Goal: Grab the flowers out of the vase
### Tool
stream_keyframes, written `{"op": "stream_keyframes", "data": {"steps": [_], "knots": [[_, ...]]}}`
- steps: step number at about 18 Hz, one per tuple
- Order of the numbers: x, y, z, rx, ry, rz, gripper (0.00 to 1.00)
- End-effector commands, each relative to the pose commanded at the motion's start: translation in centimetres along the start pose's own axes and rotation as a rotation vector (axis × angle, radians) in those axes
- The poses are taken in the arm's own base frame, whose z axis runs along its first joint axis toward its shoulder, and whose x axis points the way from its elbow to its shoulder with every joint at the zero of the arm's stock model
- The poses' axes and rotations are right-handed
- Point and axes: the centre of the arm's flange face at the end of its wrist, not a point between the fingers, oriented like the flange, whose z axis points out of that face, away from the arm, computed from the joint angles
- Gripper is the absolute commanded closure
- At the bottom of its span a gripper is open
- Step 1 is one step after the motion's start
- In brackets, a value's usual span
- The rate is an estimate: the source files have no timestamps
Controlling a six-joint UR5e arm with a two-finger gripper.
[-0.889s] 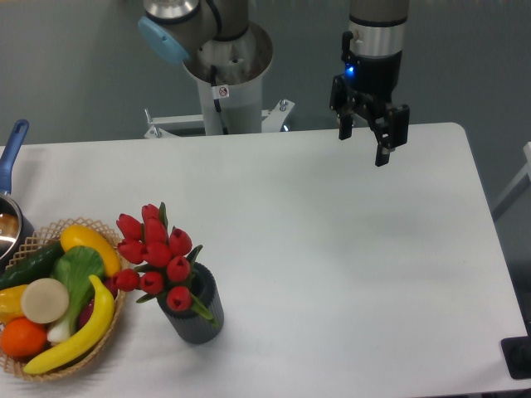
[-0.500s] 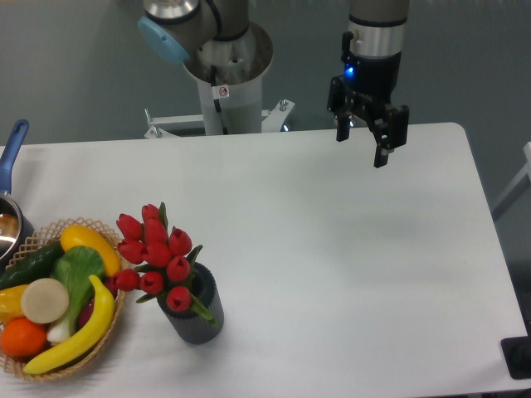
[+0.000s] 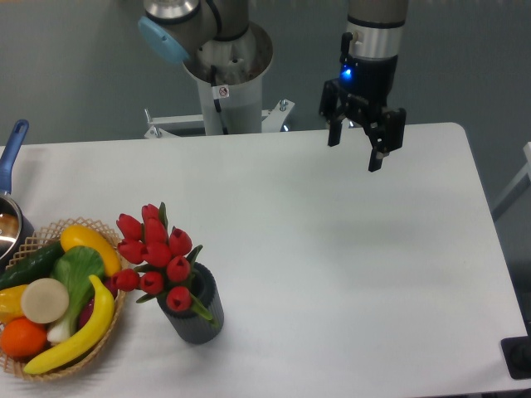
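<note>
Drifting slightly leftward from a moment ago, the end effector (image 3: 357, 151) hangs released and empty above the worktop's (image 3: 348, 274) far edge, well apart from the red tulips (image 3: 153, 253) standing in the ribbed vase (image 3: 197, 315) near the front-left corner, so the approach has barely begun.

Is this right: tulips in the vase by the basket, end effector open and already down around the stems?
Not quite. The end effector is open, but the camera view shows it high over the table's far side, well away from the tulips. They do sit in the vase by the basket.
</note>
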Motion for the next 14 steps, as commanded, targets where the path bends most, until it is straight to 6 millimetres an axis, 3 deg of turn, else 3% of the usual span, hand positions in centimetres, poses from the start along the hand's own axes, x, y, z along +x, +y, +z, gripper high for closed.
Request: {"op": "stream_keyframes", "data": {"steps": [3,6,10,14], "knots": [[0.8,-2.0,2.3,0.153,0.013,0.024,0.00],[1.0,-3.0,3.1,0.210,0.036,0.019,0.00],[1.6,-4.2,7.0,0.261,0.123,0.020,0.00],[3.3,-7.3,10.0,0.431,0.233,0.018,0.00]]}}
